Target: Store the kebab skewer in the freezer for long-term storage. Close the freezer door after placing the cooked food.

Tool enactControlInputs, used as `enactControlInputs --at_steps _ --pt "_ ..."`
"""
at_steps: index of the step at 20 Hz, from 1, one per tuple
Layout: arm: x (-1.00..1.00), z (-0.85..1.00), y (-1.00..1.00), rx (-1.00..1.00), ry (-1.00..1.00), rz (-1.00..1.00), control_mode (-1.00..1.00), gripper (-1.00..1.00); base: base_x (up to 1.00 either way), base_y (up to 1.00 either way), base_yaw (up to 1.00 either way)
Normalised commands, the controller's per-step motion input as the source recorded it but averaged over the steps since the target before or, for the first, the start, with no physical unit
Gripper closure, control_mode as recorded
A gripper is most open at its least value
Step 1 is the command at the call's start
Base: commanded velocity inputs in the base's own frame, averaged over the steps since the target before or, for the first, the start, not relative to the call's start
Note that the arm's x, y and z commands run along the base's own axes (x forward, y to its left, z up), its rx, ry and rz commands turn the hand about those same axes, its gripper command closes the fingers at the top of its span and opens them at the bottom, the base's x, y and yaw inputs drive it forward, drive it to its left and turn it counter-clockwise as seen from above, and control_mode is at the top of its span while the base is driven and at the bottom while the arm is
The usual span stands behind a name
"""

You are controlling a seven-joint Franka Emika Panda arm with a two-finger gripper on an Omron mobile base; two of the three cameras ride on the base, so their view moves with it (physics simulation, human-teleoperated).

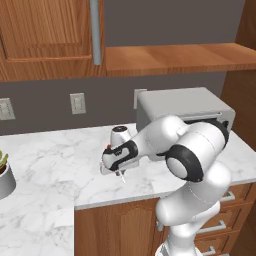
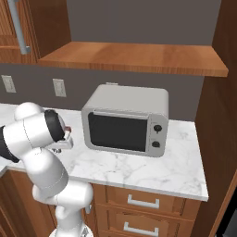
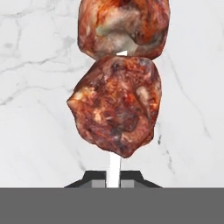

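Observation:
The kebab skewer [image 3: 117, 105] fills the hand view: two reddish-brown meat chunks on a thin pale stick, over white marble. The stick's lower end runs down between the dark fingertips [image 3: 94, 177], and my gripper [image 3: 114, 179] is shut on it. In the left base view the gripper [image 1: 116, 169] hangs low over the marble counter [image 1: 60, 150], left of the microwave, with the stick's pale tip [image 1: 122, 177] poking out below it. In the right base view the hand [image 2: 64, 140] shows partly behind my own arm. The freezer and its door are out of view.
A grey microwave [image 2: 125, 121] with a black window stands on the counter to the right of the gripper, under a wooden shelf [image 2: 134, 58]. A potted plant [image 1: 4, 175] sits at the far left. Wall outlets [image 1: 77, 103] and drawers [image 2: 143, 202] are also in view.

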Motion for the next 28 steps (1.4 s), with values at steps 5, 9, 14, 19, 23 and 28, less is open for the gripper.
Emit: enactControlInputs --at_steps 5,9,14,19,23,28 --pt "0.06 0.15 0.0 -0.01 -0.04 0.0 -1.0 1.0 0.0 0.0 0.0" --pt "-0.36 0.76 -0.11 -0.03 -0.16 0.0 -1.0 1.0 0.0 0.0 0.0" --pt "-0.68 1.0 -0.12 0.0 -0.18 0.0 -1.0 1.0 0.0 0.0 0.0" --pt "-0.85 1.0 -0.28 0.07 -0.02 0.0 -1.0 1.0 0.0 0.0 0.0" --pt "-0.83 1.0 -0.39 0.12 0.0 0.0 -1.0 1.0 0.0 0.0 0.0" --pt "-0.62 1.0 -0.35 0.1 0.07 0.0 -1.0 1.0 0.0 0.0 0.0"
